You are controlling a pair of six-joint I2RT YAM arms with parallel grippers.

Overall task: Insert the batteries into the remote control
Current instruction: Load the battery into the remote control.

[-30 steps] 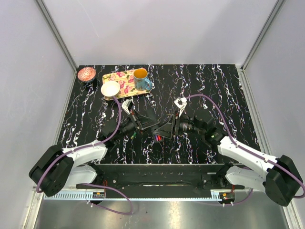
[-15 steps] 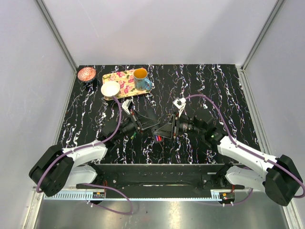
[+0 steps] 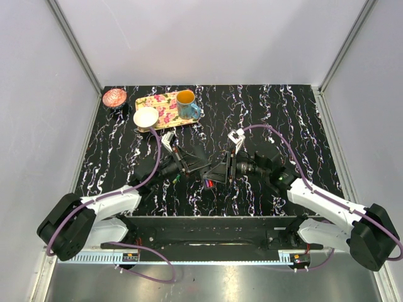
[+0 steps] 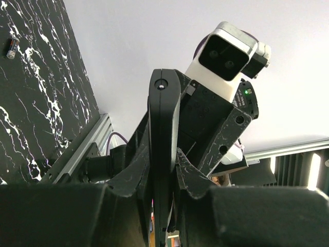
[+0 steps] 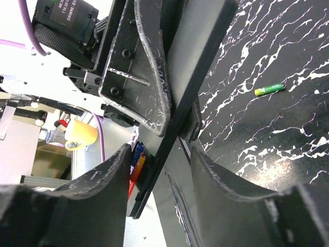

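Pinching the flat black plastic remote control (image 4: 162, 128) between left gripper (image 4: 163, 180) and right gripper (image 5: 160, 154) mid-load, you'd free one for the slim green battery (image 5: 270, 89).

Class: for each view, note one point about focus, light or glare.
Top external: evenly lit, sharp, hardly any shadow. Left wrist: foreground dark and blurred; bright strips glare at lower right. Right wrist: foreground soft, green battery in focus.
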